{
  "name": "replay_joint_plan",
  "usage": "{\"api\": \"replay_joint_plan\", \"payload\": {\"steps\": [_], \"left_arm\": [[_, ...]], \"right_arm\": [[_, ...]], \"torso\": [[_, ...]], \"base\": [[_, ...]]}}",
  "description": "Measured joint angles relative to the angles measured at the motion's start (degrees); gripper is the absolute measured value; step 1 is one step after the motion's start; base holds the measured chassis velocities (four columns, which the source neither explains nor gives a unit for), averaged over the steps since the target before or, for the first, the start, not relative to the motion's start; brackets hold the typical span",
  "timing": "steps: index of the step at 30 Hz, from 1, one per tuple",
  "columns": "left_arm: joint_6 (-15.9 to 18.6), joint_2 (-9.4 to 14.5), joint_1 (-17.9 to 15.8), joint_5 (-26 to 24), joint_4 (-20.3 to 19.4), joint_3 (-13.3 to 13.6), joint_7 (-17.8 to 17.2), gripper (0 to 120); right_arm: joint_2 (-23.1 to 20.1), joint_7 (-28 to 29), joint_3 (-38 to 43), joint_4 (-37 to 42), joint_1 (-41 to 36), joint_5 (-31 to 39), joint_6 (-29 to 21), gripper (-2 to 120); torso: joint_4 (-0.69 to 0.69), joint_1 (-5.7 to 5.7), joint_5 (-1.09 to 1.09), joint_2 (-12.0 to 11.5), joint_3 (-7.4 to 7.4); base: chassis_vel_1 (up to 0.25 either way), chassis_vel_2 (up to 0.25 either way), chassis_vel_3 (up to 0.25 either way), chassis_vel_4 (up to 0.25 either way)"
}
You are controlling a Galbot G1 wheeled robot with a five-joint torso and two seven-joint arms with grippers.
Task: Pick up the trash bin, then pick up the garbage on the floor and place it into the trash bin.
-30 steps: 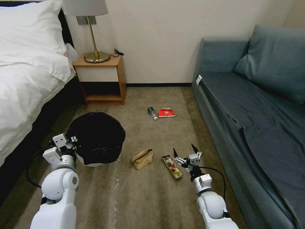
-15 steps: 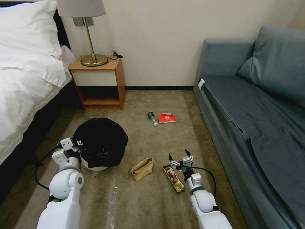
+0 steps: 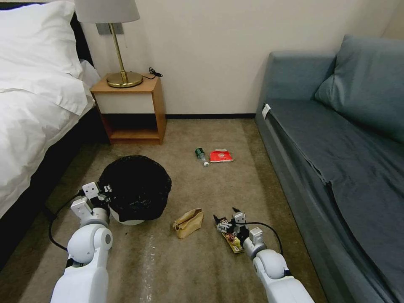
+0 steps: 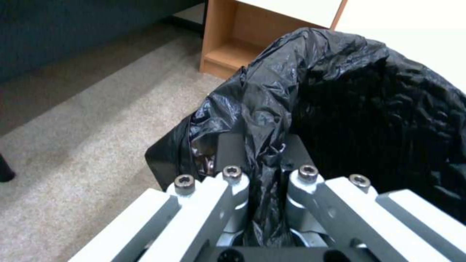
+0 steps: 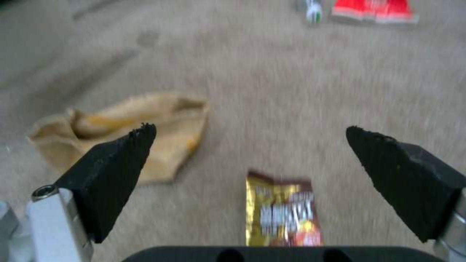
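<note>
- Left arm (image 3: 86, 261): glossy white shell, rounded joint housing with a small dark round dot on its side.
- Left wrist (image 3: 84, 208): boxy pale-grey blocks; black cable (image 3: 52, 229) loops out beside it.
- Left gripper (image 4: 264, 174): white-grey linkage bars, four dark socket-head screws in a row, black finger parts beyond, black base plate with two round holes.
- Right arm (image 3: 277, 277): same white shell, rounded joint.
- Right wrist (image 3: 253, 236): small grey cube module; thin black cable (image 3: 271, 233) arcs over it.
- Right gripper (image 5: 247, 145): two black wedge-shaped fingertips (image 5: 116, 171), rough-textured, tapering to points, on silver-grey metal links; one round screw head; black base with two holes.
</note>
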Motion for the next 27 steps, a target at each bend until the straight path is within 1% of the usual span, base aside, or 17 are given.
{"api": "replay_joint_plan", "payload": {"steps": [1, 2, 3, 11, 12, 17, 20, 27], "left_arm": [[-0.10, 0.05, -0.04, 0.28, 0.13, 0.33, 0.00, 4], [-0.10, 0.05, -0.04, 0.28, 0.13, 0.33, 0.00, 4], [-0.10, 0.19, -0.34, 0.46, 0.50, 0.76, 0.00, 4], [0.09, 0.40, -1.44, 1.07, 1.06, 2.07, 0.07, 4], [0.09, 0.40, -1.44, 1.07, 1.06, 2.07, 0.07, 4], [0.12, 0.38, -2.10, 1.93, 1.94, 2.86, 0.18, 4], [0.12, 0.35, -2.36, 2.11, 2.04, 3.29, 0.19, 4], [0.19, -0.11, -2.92, 2.53, 2.15, 4.04, 0.16, 4]], "right_arm": [[-0.08, -0.13, 0.00, -1.33, 0.50, 1.16, -2.17, 100], [-0.08, -0.13, 0.00, -1.33, 0.50, 1.16, -2.17, 100], [-0.17, -0.01, -0.02, -2.27, 0.81, 2.42, -4.15, 100], [-0.34, 0.14, 0.13, -6.42, 2.93, 2.54, -7.36, 100], [-0.34, 0.14, 0.13, -6.42, 2.93, 2.54, -7.36, 100], [-0.64, -0.17, -1.11, -12.00, 4.89, 0.52, -7.40, 100], [-0.74, -0.28, -1.38, -13.69, 5.45, -0.03, -6.97, 100], [-0.52, -0.44, -1.65, -15.00, 5.71, -0.95, -6.87, 100]], "torso": [[0.00, 0.00, 0.00, 0.00, 0.00], [0.00, 0.00, 0.00, 0.00, 0.00], [0.00, 0.00, -0.01, 0.00, 0.00], [0.00, 0.00, 0.00, 0.00, 0.00], [0.00, 0.00, 0.00, 0.00, 0.00], [0.00, 0.00, -0.01, 0.00, 0.00], [0.00, 0.00, -0.01, 0.00, 0.00], [0.00, 0.00, -0.01, 0.00, 0.00]], "base": [[0.000, 0.000, 0.000, 0.000], [0.000, 0.000, 0.000, 0.000], [0.000, 0.000, 0.000, 0.000], [0.000, 0.000, 0.000, 0.000], [0.000, 0.000, 0.000, 0.000], [0.000, 0.000, 0.000, 0.000], [0.000, 0.000, 0.000, 0.000], [0.000, 0.000, 0.000, 0.000]]}}
